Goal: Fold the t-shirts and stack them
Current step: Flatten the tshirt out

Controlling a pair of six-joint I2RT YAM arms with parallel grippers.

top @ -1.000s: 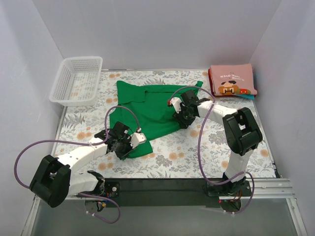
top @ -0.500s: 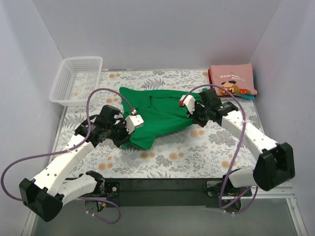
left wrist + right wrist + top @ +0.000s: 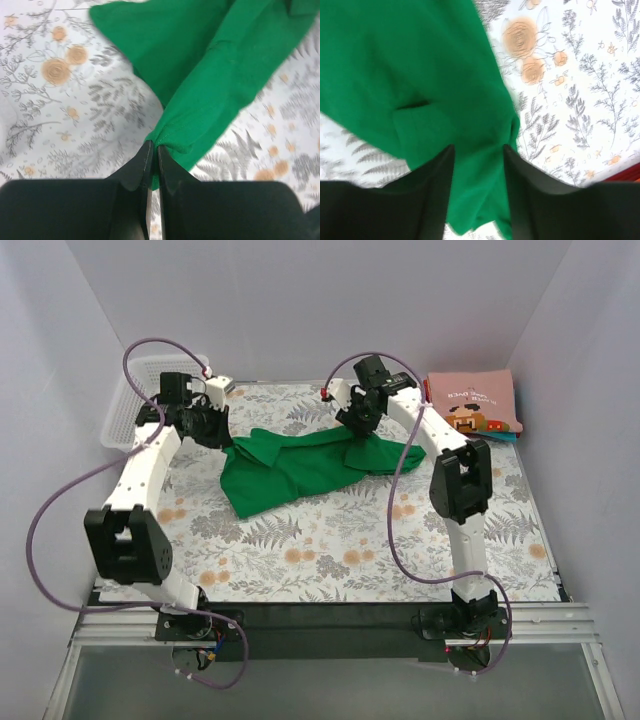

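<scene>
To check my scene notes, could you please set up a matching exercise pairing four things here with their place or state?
Things:
1. green t-shirt
2. pink t-shirt
3. white basket
4. left gripper

Place or state:
a. folded, in the far right corner
b. at the far left
c. jaws shut on cloth
d. bunched in the middle

Pairs: 1-d, 2-a, 3-b, 4-c.
</scene>
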